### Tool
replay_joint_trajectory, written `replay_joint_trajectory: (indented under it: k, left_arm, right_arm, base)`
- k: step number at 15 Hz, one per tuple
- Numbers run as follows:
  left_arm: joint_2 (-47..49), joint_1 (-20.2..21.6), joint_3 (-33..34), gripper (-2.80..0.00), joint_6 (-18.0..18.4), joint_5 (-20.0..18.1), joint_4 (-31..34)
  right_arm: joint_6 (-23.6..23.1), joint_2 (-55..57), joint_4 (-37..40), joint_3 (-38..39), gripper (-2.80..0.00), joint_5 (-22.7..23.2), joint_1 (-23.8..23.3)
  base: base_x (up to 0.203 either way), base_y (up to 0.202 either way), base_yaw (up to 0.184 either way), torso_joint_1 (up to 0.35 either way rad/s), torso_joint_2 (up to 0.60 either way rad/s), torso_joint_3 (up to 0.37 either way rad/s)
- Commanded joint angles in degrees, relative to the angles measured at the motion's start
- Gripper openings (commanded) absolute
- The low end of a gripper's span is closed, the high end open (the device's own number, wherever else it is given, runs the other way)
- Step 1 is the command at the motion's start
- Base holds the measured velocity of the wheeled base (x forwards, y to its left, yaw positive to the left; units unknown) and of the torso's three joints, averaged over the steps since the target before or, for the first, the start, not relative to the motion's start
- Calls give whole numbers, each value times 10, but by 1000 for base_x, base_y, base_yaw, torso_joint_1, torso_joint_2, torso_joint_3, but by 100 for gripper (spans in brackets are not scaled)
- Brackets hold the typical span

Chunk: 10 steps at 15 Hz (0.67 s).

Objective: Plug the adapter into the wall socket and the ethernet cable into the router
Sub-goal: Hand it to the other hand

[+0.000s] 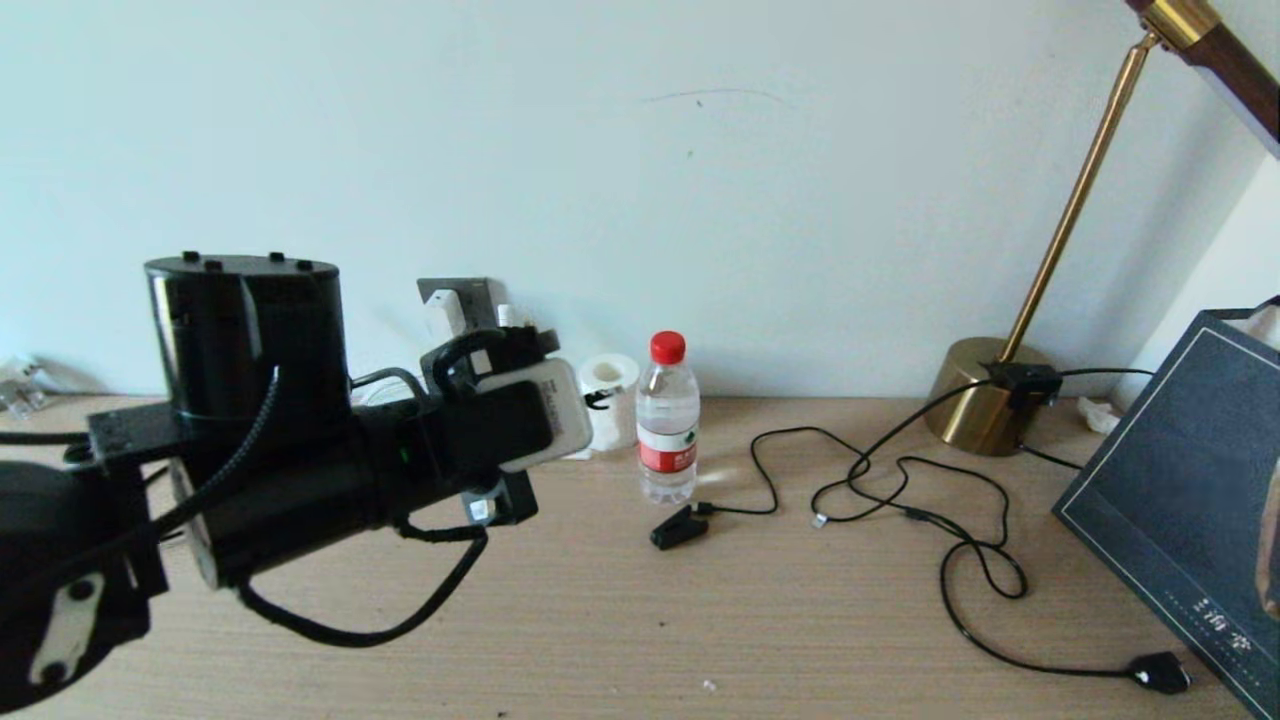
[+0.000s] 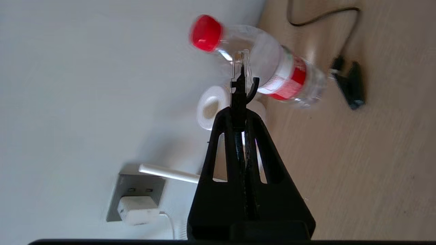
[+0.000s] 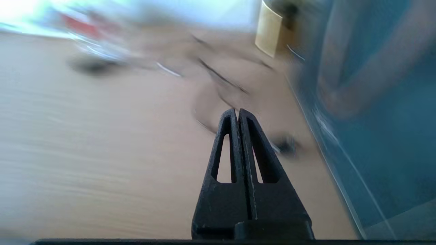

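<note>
The white adapter (image 1: 443, 312) (image 2: 138, 210) sits plugged into the grey wall socket (image 1: 480, 295) (image 2: 136, 180). My left gripper (image 2: 238, 112) is shut on the ethernet cable's black-booted plug (image 2: 240, 73), and its clear tip pokes out past the fingertips. It hangs above the table near the wall, pointing toward the paper roll and bottle. Of the router only a white antenna (image 2: 167, 173) (image 1: 507, 315) shows; my left arm hides its body. My right gripper (image 3: 236, 110) is shut on nothing, low over the table, outside the head view.
A red-capped water bottle (image 1: 667, 420) and a white paper roll (image 1: 610, 390) stand by the wall. A black clip (image 1: 678, 527) and loose black cords (image 1: 960, 530) lie mid-table. A brass lamp base (image 1: 985, 400) and a dark blue box (image 1: 1190, 500) stand at right.
</note>
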Motion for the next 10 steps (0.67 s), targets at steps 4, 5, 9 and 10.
replay_joint_trajectory:
  k: [4,5,9,10]
  left_arm:
    - [-2,-4,-5,-280,2,3,-7]
    - [3,-2,-10,-280,2,5,-8]
    - [15,14,-28,-280,2,1,-9]
    - [22,14,-35,-280,2,2,-9]
  right_arm:
    - [46,259,-1,-145,-280,339,0]
    - [49,303,-1,-155,-280,364,0]
    - [55,465,-36,-198,-280,398,51]
    - [56,495,-53,-212,-280,395,78]
  base:
    - [0,0,0,0,0,0]
    - [0,0,0,0,0,0]
    - [0,0,0,0,0,0]
    - [0,0,0,0,0,0]
